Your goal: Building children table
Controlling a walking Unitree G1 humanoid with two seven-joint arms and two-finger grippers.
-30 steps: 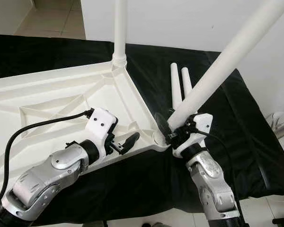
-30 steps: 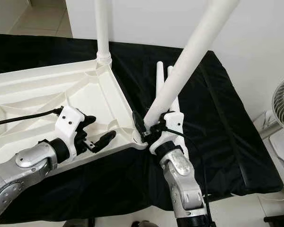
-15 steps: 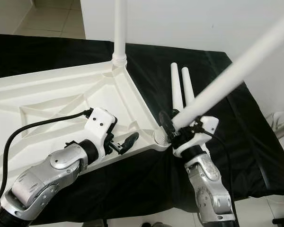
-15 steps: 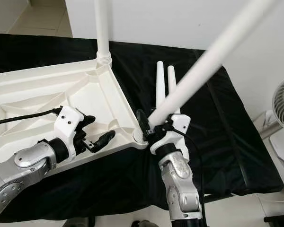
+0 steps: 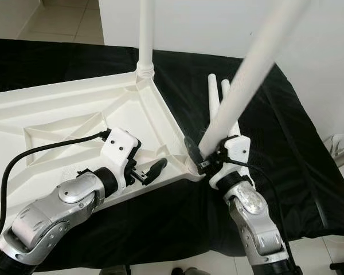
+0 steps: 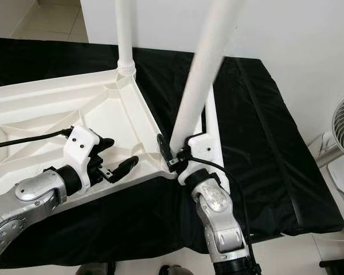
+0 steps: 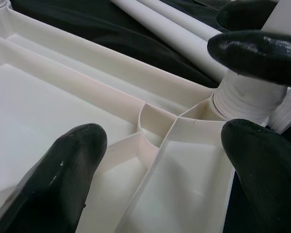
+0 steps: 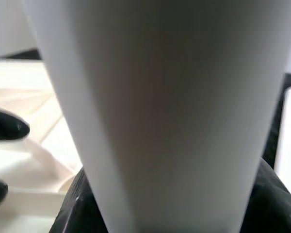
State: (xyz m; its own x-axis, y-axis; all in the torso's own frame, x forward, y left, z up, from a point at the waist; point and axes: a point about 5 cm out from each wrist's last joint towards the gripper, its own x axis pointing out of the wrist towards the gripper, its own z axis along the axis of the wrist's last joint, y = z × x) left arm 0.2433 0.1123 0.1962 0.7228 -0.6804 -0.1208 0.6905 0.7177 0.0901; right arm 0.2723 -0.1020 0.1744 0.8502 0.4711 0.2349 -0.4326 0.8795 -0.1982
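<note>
Left eye view, step in hand: seating the second leg (image 5: 249,77) into the near corner socket (image 5: 190,166) of the upturned tabletop (image 5: 63,117).
Tabletop: a white moulded slab lying underside up on a black cloth (image 5: 286,149), its ribs and a sunken panel showing; it lies under and ahead of the left gripper (image 5: 148,172).
How to do it well: I judge the leg must first stand straight over the socket, since it leans away from the tabletop now (a slanted entry would likely bind), and only then be turned or pressed home.
Left gripper: fingers apart, straddling the tabletop's near edge just beside the socket; a firm brace here should stop the slab sliding.
Leg in hand: a long smooth white tube, clamped near its foot by the right gripper (image 5: 206,157), its lower end at the socket's ribbed collar (image 7: 247,99).
Fitted leg (image 5: 145,34): upright in the far corner, well beyond both grippers.
Spare legs (image 5: 217,106): two more tubes flat on the cloth, just beyond the right gripper.
</note>
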